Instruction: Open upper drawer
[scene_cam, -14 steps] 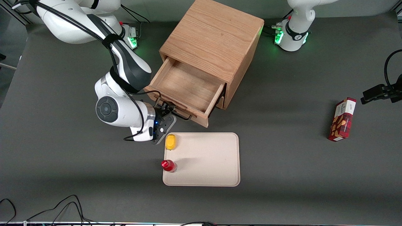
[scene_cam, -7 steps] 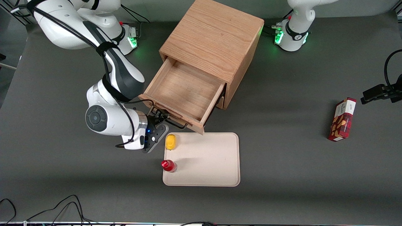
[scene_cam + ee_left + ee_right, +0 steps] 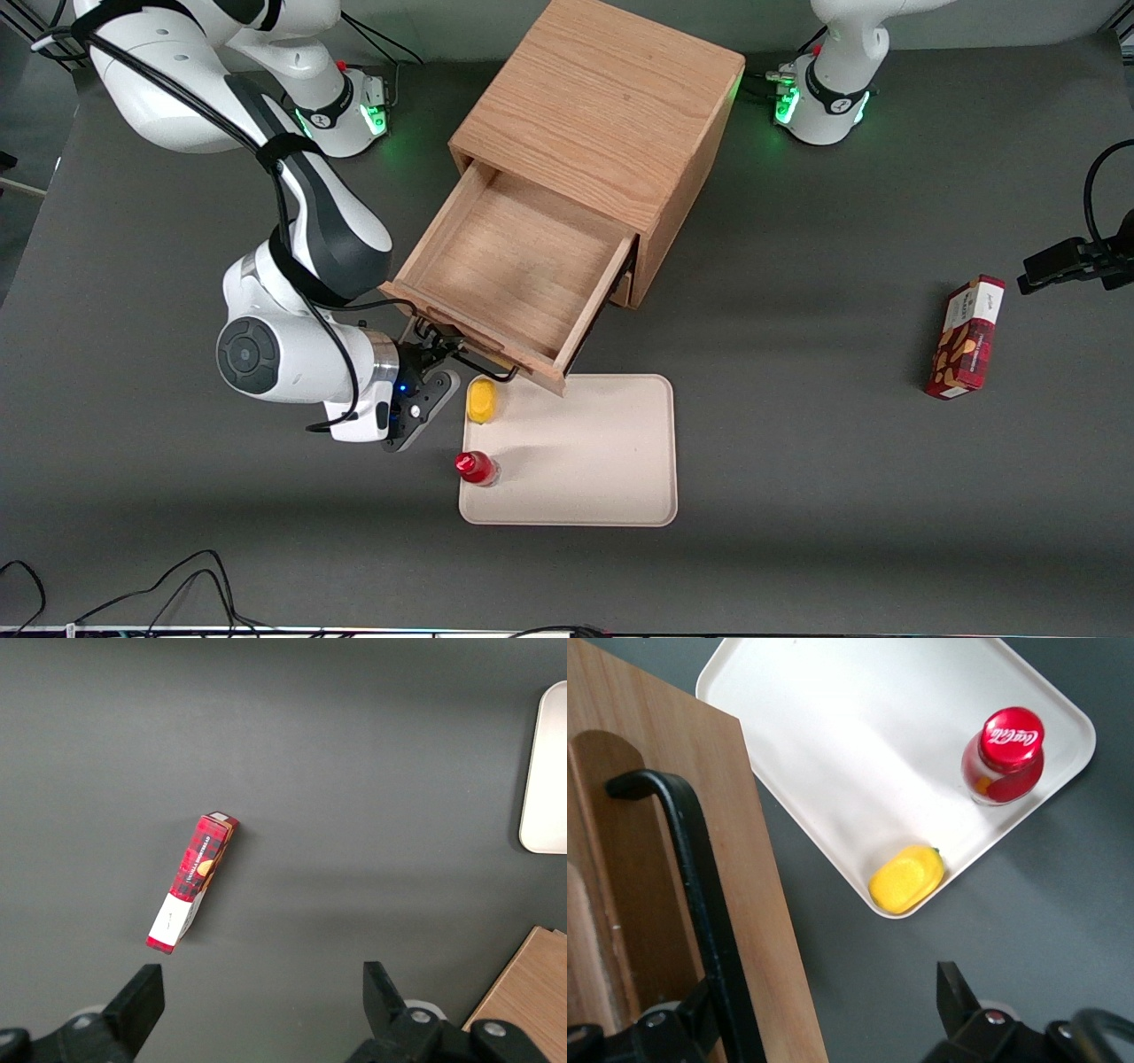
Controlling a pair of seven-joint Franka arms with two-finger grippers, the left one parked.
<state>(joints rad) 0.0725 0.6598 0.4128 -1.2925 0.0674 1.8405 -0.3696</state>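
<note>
With the upper drawer (image 3: 505, 266) already pulled well out of the wooden cabinet (image 3: 602, 115), its front just over the tray (image 3: 620, 478) edge, the hand (image 3: 440, 350) is at the black handle (image 3: 700, 895), its jaws open.

Even, fairly bright overhead light falls on the dark matte table (image 3: 797, 399), and the wooden cabinet (image 3: 611, 106) casts only a soft, blurred shadow toward the parked arm's end. Green indicator lamps glow at the arm bases. Close to the wrist camera, the drawer's black handle (image 3: 700, 904) and the pincer (image 3: 824, 1028) look slightly soft, while the pale tray (image 3: 859, 753) nearly washes out.
</note>
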